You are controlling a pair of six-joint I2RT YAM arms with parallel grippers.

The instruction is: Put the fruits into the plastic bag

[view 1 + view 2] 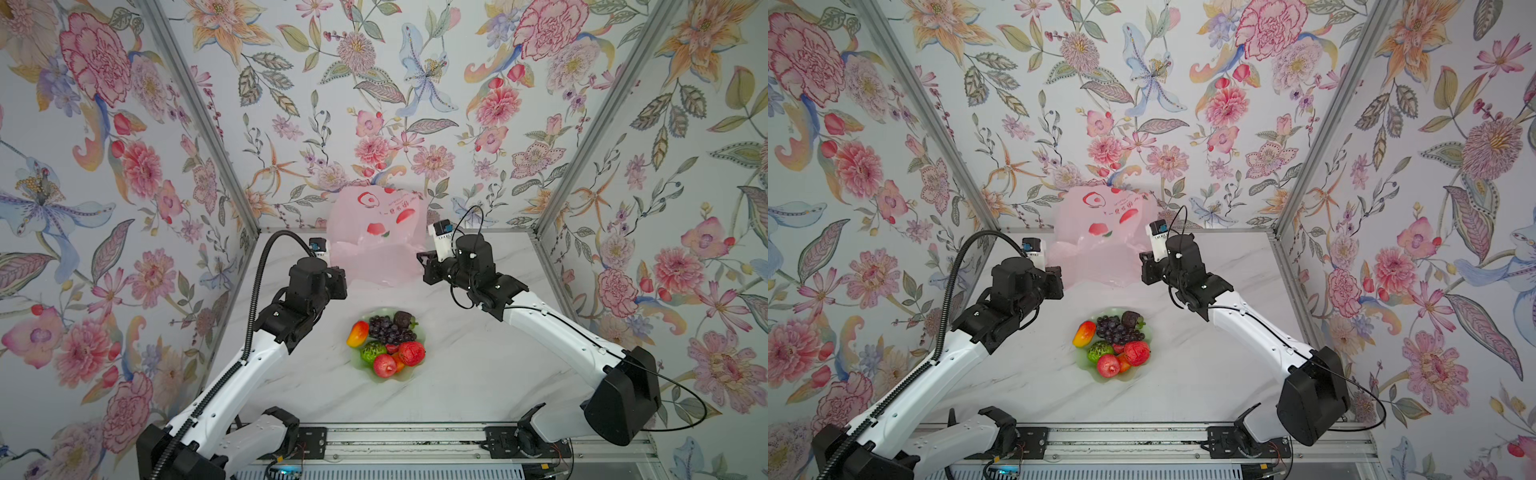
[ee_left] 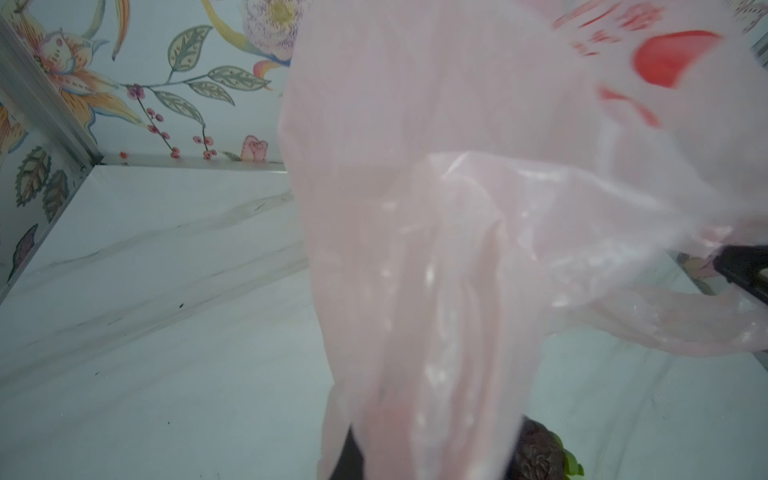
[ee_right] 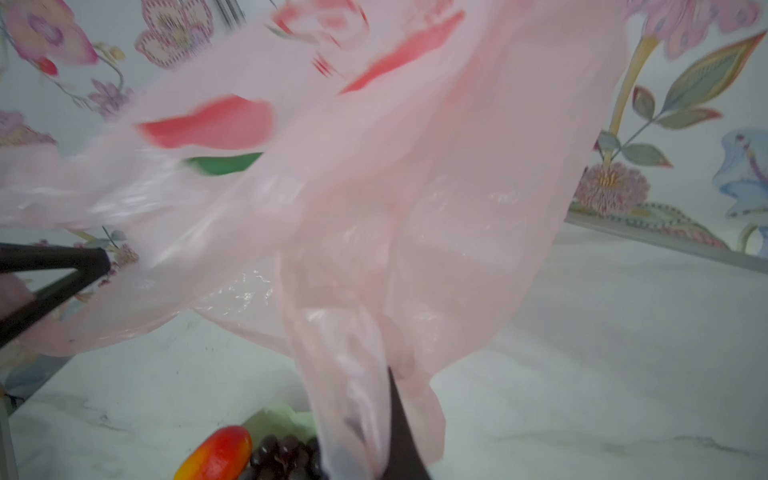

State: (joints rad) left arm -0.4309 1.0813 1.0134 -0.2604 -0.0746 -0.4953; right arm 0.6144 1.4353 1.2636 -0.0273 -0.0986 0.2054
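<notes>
Since left gripper (image 1: 341,277) and right gripper (image 1: 424,262) are both clamped shut on the plastic bag (image 1: 374,232), held up behind the fruits (image 1: 388,343) on the plate (image 1: 356,362), pull the mouth wide and low before freeing an arm.

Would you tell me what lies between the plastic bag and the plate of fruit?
Nothing: the marble table is bare between the plastic bag and green plate, in both top views.

I can see small red print (image 1: 395,204) on the thin translucent pale pink plastic bag (image 1: 374,249), but none of it is legible to me.
</notes>
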